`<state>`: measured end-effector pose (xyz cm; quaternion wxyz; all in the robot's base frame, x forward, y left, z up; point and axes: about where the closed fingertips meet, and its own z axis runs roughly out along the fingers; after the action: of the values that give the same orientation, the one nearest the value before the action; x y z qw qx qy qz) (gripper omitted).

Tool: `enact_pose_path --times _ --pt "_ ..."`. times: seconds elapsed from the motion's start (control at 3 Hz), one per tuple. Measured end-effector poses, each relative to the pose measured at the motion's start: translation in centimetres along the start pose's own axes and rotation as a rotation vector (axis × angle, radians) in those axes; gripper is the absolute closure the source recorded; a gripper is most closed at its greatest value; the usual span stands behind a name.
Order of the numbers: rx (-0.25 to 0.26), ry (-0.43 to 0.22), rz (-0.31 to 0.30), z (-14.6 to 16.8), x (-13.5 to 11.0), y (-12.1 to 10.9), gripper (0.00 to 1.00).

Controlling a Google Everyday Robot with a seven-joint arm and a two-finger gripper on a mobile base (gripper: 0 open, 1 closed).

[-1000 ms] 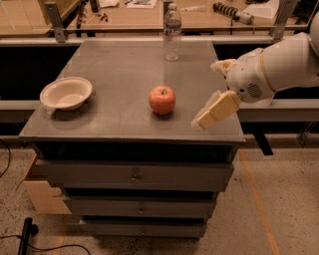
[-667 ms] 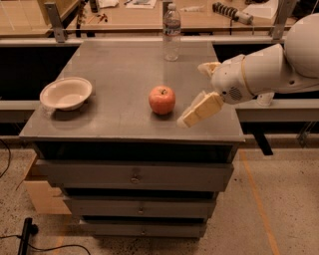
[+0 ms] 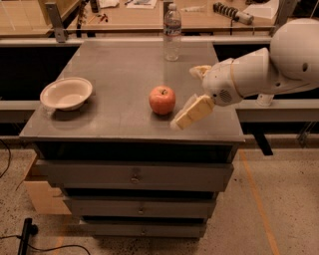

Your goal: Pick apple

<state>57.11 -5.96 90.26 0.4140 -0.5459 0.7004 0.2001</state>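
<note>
The red-orange apple (image 3: 162, 99) stands upright on the grey cabinet top (image 3: 114, 69), near its middle front. My gripper (image 3: 186, 98) is just to the right of the apple, on the end of the white arm (image 3: 264, 69) that reaches in from the right. Its jaws are open and empty: one tan finger (image 3: 193, 112) points down-left toward the cabinet's front edge, close to the apple, and the other finger (image 3: 199, 71) sits behind it. Neither touches the apple.
A white paper bowl (image 3: 66, 93) sits at the cabinet's left side. A clear water bottle (image 3: 172, 32) stands at the back edge. The cabinet has drawers (image 3: 134, 174) below. A workbench (image 3: 124, 15) with tools lies behind.
My gripper and arm have moved left, closing the gap to the apple's right side. The apple, bowl and bottle have not moved.
</note>
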Motion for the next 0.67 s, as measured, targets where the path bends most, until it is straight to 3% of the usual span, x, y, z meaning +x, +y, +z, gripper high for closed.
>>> enact_pose_path --times 0.33,0.67 --pt "-0.016 -0.004 0.01 2.3 0.7 -0.3 0.0" --pt "-0.001 -0.019 0.01 3.8 1.5 -2.2 0.0"
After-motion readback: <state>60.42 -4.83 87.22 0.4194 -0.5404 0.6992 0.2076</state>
